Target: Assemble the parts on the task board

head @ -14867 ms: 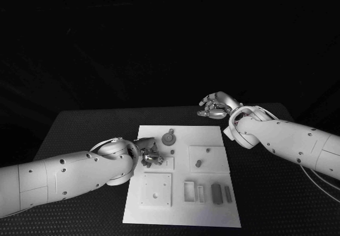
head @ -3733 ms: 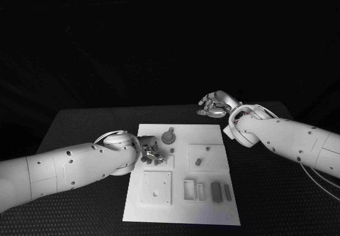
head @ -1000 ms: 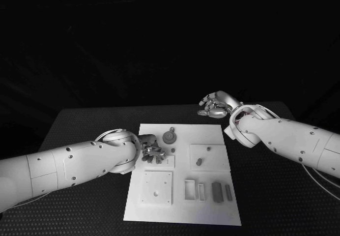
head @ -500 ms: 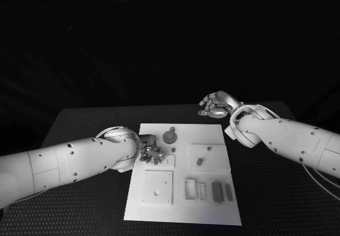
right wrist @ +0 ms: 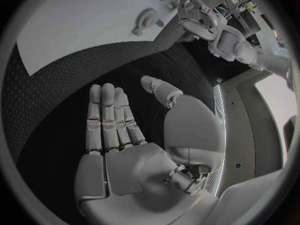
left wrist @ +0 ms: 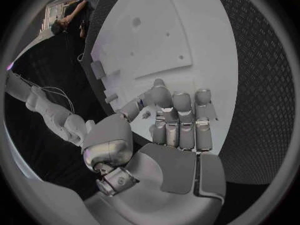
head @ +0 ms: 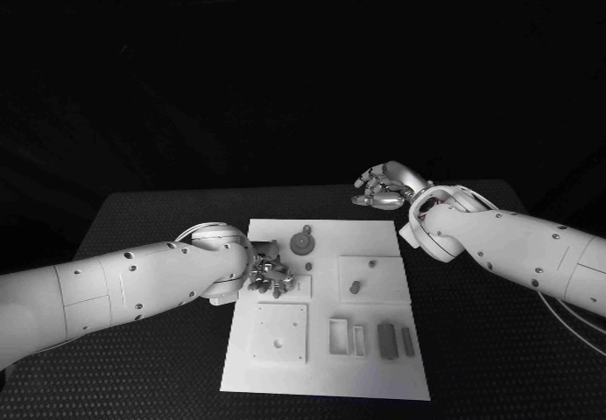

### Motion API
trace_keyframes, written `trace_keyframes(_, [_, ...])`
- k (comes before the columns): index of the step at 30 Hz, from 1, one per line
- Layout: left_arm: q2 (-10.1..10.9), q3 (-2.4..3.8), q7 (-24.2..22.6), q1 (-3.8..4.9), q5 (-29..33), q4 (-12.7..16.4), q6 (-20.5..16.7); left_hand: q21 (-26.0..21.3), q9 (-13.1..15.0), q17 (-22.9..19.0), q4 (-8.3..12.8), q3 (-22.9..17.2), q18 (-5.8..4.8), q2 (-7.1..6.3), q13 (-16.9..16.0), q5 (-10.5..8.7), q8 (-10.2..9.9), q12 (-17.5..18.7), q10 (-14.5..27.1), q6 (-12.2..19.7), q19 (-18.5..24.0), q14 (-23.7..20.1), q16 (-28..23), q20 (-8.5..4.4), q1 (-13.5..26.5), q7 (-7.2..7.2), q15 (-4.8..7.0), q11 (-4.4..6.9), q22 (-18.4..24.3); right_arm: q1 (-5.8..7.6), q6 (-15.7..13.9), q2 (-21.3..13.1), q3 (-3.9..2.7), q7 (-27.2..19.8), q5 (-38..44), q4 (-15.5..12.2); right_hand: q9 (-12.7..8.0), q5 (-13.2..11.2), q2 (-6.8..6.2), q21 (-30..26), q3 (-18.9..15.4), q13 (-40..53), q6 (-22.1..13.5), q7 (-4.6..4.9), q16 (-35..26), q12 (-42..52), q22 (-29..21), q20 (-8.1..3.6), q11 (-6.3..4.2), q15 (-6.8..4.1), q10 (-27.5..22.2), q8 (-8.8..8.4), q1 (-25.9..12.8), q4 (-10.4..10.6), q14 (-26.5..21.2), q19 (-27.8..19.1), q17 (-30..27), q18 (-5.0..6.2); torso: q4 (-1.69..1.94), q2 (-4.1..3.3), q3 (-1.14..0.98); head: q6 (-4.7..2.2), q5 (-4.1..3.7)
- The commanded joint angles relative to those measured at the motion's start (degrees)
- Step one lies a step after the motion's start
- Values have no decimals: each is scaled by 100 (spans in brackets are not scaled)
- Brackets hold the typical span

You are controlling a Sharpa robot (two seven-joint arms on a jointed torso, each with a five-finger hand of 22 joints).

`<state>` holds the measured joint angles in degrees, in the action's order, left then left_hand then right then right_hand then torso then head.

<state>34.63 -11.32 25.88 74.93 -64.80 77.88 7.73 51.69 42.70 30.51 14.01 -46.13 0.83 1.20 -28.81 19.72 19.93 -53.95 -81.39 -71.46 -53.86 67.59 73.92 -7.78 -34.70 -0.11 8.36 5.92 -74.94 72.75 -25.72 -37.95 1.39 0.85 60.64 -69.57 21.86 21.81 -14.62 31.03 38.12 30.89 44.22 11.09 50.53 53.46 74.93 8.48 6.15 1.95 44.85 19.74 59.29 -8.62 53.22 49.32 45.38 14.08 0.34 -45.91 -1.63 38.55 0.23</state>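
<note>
The white task board point(head: 379, 241) lies in the middle of the black table. My left hand point(head: 269, 275) is down on the board's left side, fingertips at a small raised plate point(head: 298, 284). In the left wrist view that hand point(left wrist: 178, 130) lies with fingers curled and side by side over the board point(left wrist: 156, 30), the thumb tip against the index finger, nothing plainly held. A round grey part point(head: 302, 243) lies just beyond it. A small grey peg point(head: 355, 286) stands on a square plate point(head: 375, 273). My right hand point(head: 382, 189) hovers off the board's far right corner, flat and empty point(right wrist: 119, 135).
Near the board's front a square plate with holes point(head: 279, 334) sits beside a slotted frame point(head: 339, 338) and two grey bars point(head: 385, 341), point(head: 406, 341). Black table point(head: 151, 227) surrounds the board. The right wrist view shows the board point(right wrist: 75, 30) and the round part point(right wrist: 148, 19).
My left hand has turned a little but stayed in about the same place. The right hand has stayed where it was.
</note>
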Motion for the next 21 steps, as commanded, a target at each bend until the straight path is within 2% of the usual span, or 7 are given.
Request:
trace_keyframes(1, [-24, -50, 176, -58, -21, -32, 239, 32, 9, 10, 189, -358, 51, 301, -11, 35, 28, -36, -1, -46, -49, 30, 43, -579, -342, -13, 8, 34, -120, -1, 60, 6, -3, -21, 26, -3, -7, 24, 26, -40, -4, -9, -22, 69, 27, 34, 46, 23, 3, 8, -37, 25, 14, -14, -35, 30, -6, 92, 4, 1, 4, -5, -10])
trace_keyframes(7, [-40, -48, 150, -58, -37, -37, 50, 46, 14, 13, 191, -342, 53, 315, -22, 41, 40, -62, -2, -57, -64, 42, 58, -585, -324, -20, 22, 41, -120, -1, 59, 10, -3, -22, 26, -1, -8, 27, 26, -44, -4, -14, -22, 69, 28, 36, 49, 23, 3, 8, -37, 26, 16, -17, -36, 31, -7, 92, 8, -1, 5, -9, -20])
trace_keyframes(21, [-48, -28, 129, -58, -44, -79, 39, 57, 16, 11, 182, -342, 59, 302, -26, 23, 44, -74, 8, -53, -80, 45, 62, -593, -325, -24, 38, 46, -118, -1, 55, 10, -3, -25, 28, -5, -9, 28, 26, -51, -5, -22, -23, 69, 29, 41, 54, 23, 4, 8, -40, 27, 20, -21, -37, 33, -10, 92, 6, 1, 5, -23, -26])
